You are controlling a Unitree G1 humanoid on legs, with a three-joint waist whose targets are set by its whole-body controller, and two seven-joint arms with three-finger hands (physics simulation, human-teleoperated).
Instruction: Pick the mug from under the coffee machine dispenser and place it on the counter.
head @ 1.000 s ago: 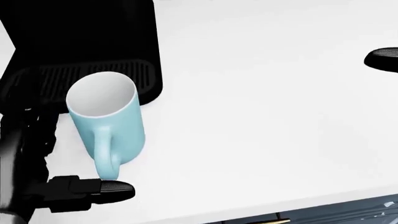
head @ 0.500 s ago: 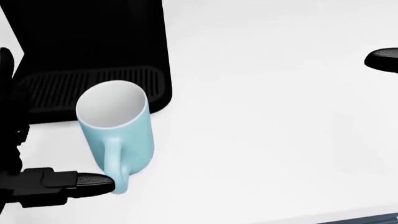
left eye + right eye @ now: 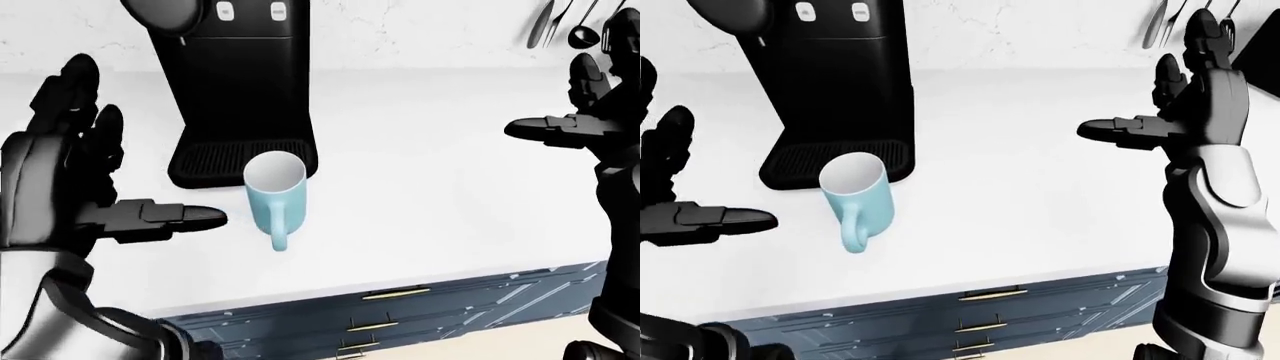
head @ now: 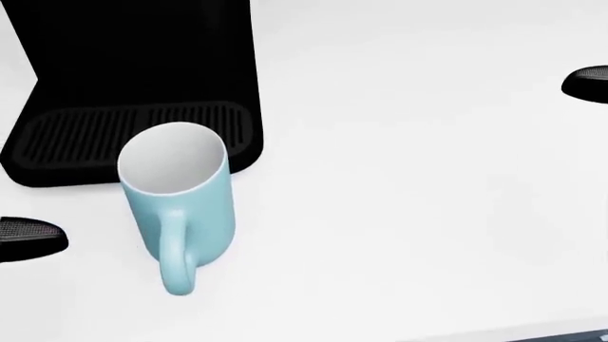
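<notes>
A light blue mug [image 4: 179, 199] stands upright on the white counter [image 4: 408, 178], just off the drip tray's lower right corner, its handle toward the bottom of the view. The black coffee machine [image 3: 238, 82] stands behind it, with its grated drip tray [image 4: 123, 132] bare. My left hand [image 3: 105, 176] is open, apart from the mug on its left, with one finger [image 3: 185, 217] pointing toward it. My right hand [image 3: 1185, 105] is open and empty, raised at the right, far from the mug.
The counter's edge runs along the bottom, with dark blue drawers [image 3: 400, 307] and brass handles below. Kitchen utensils [image 3: 560, 26] hang on the wall at the top right.
My left hand has drawn back to the left, away from the mug's handle; only a fingertip remains in the head view. The mug stands still.
</notes>
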